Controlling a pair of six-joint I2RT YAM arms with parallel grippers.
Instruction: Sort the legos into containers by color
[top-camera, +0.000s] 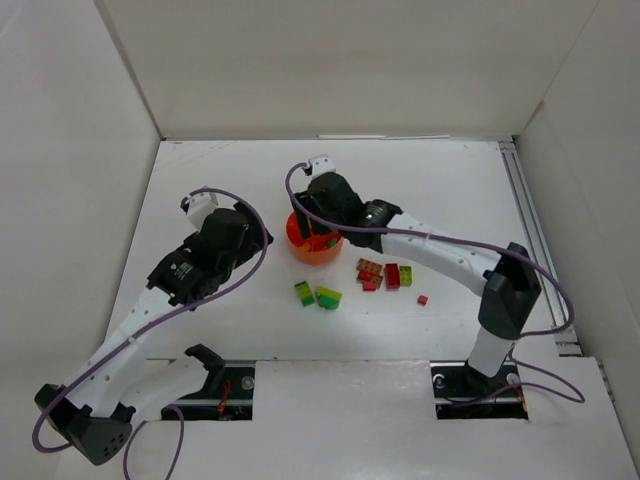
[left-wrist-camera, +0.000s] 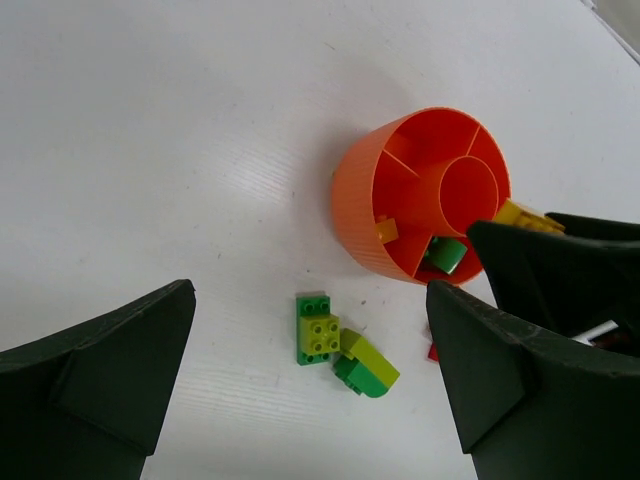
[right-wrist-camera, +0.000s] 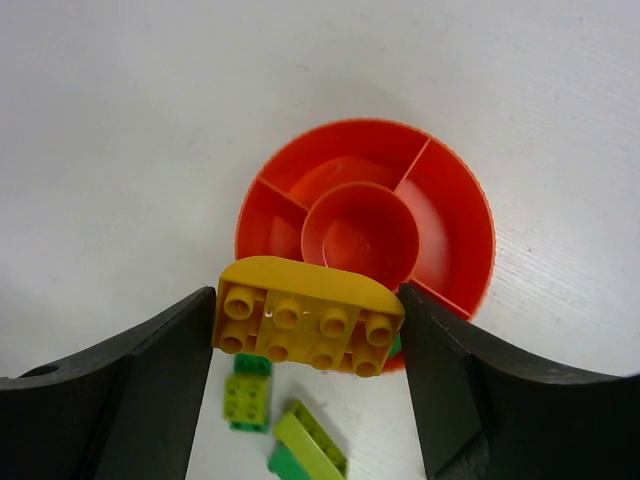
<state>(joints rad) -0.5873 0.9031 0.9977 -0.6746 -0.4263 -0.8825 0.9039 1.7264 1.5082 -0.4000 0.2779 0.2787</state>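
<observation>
The right gripper (right-wrist-camera: 308, 322) is clamping a yellow brick (right-wrist-camera: 300, 300) over the dish's (right-wrist-camera: 455, 225) edge, and the left gripper (left-wrist-camera: 310, 295) is hanging wide open to its left.

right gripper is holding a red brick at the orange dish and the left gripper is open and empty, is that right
Not quite. The brick in the right gripper is yellow, not red: the right wrist view shows a yellow brick clamped between its fingers. The rest stands: it is at the orange dish, and the left gripper is open and empty.
</observation>
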